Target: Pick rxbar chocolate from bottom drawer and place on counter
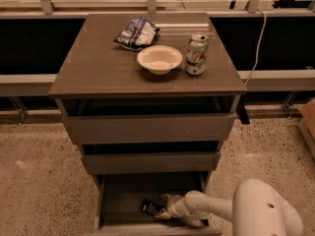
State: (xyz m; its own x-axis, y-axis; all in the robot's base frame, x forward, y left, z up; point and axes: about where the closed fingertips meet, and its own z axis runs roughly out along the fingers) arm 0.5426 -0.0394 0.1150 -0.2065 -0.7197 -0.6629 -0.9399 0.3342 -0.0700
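The rxbar chocolate (149, 207), a small flat black bar, lies on the floor of the open bottom drawer (118, 200), near its middle. My gripper (163, 207) reaches into this drawer from the right. It is low over the drawer floor at the bar's right end, and its two yellowish fingertips stand apart. I cannot tell whether they touch the bar. The counter (98, 68) is the flat grey-brown top of the cabinet, far above the gripper.
On the counter are a blue-and-white chip bag (137, 32), a white bowl (159, 58) and a drink can (196, 53). The two upper drawers (147, 128) stand slightly open above the bottom one. My white arm (261, 210) fills the lower right.
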